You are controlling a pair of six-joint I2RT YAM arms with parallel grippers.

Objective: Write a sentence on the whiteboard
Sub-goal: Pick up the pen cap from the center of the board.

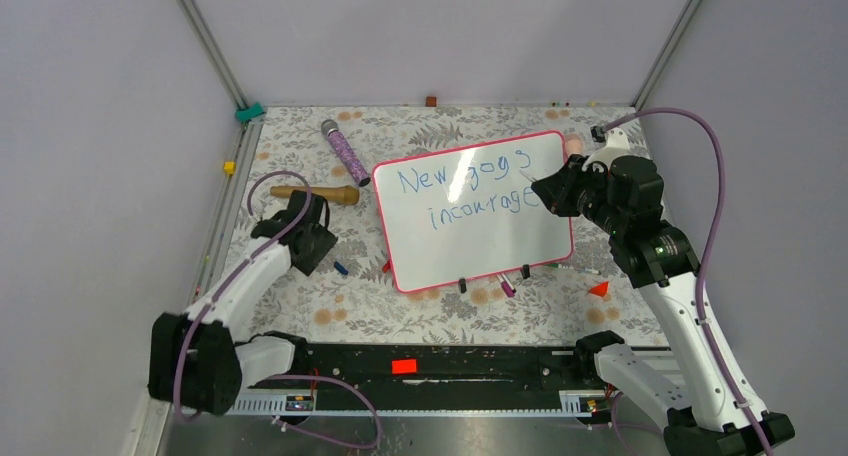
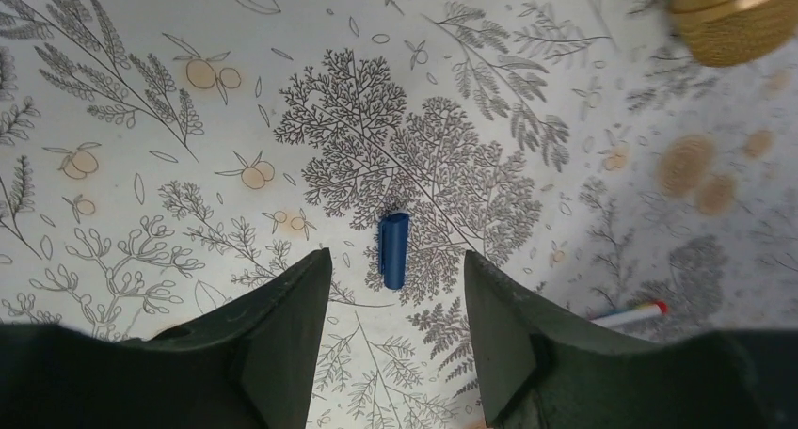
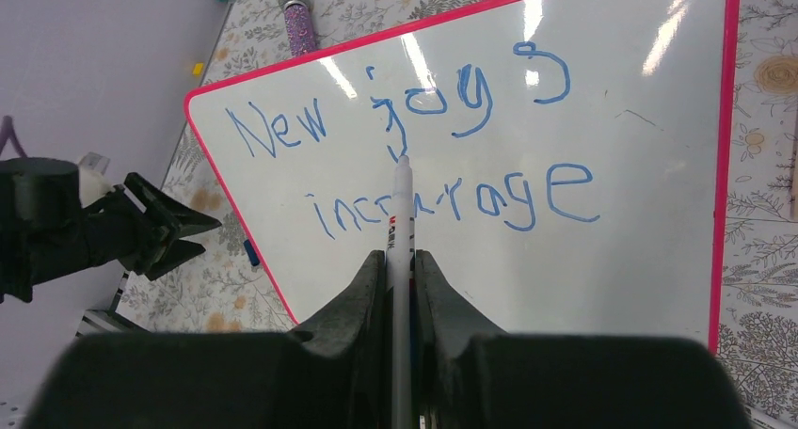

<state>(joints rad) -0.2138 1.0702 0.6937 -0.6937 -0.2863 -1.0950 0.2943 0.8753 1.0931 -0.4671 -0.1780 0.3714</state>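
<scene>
While R jaws clamp marker [image 3: 403,217], L jaws gape beside whiteboard [image 1: 482,252].

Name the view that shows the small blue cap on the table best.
Left wrist: the blue cap lies large and sharp, framed by the open left tool. Top external shows a speck; right wrist, a sliver beside the whiteboard.
</scene>
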